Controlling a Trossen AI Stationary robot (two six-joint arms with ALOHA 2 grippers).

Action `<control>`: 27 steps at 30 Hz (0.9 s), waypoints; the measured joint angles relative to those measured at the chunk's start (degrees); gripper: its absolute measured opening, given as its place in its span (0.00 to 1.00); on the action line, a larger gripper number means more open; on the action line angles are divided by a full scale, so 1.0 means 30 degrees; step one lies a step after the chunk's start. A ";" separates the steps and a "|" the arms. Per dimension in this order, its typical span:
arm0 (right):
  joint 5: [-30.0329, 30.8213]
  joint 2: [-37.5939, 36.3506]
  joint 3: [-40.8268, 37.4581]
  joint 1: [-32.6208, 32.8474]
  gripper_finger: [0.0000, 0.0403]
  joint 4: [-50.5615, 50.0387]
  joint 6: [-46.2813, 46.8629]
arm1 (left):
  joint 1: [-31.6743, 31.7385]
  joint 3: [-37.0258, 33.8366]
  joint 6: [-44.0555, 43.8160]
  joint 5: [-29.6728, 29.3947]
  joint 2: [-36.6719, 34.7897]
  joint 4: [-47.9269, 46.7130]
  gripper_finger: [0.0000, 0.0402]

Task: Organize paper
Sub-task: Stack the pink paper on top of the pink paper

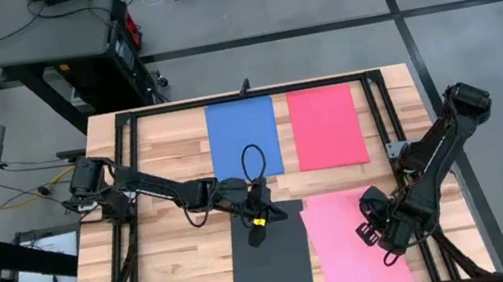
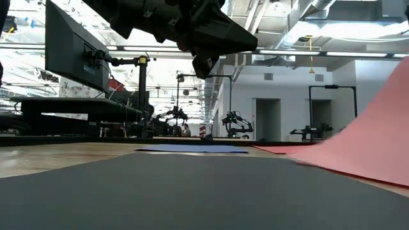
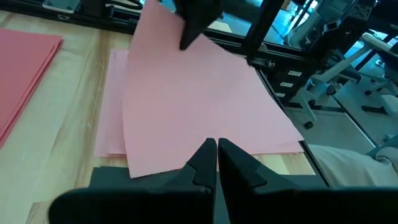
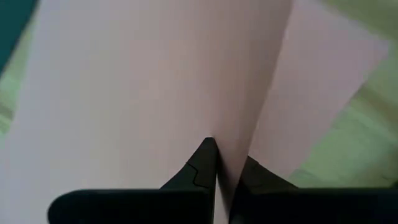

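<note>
Paper in four piles on table (image 1: pixel 153 157): nearest, dark grey sheet (image 1: pixel 271 264) and pink stack (image 1: pixel 354 246); farther, blue sheet (image 1: pixel 243 137) and red sheet (image 1: pixel 326 126). Right gripper (image 1: pixel 379 232) clenched on lifted pink sheet (image 4: pixel 155 93), pinch visible from both wrists. Left gripper (image 1: pixel 257 223) closed, empty, over grey sheet's far edge.

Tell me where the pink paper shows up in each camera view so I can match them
High view: pink paper, lower right, beside the black paper, right hand on it.
Low view: pink paper rising at the right edge.
Left wrist view: pink paper fills the middle, a sheet lifted, beyond the shut left hand.
Right wrist view: pink paper fills the picture, pinched in the right hand.
Shared landmark: black paper, in all four views.
</note>
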 joint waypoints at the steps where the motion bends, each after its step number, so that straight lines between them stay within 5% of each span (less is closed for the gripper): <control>1: -0.0099 0.0000 -0.0457 0.0032 0.00 0.0682 0.0246 | -0.0006 0.0000 0.0000 0.0000 0.0000 -0.0013 0.00; 15: -0.0494 0.0000 -0.2224 0.0660 0.02 0.1708 0.2568 | -0.0007 0.0000 0.0823 -0.0007 0.0000 -0.1846 0.00; 27: -0.0501 0.0000 -0.2224 0.0659 0.32 0.0736 0.2521 | -0.0015 0.0000 0.0884 -0.0007 0.0000 -0.1905 0.00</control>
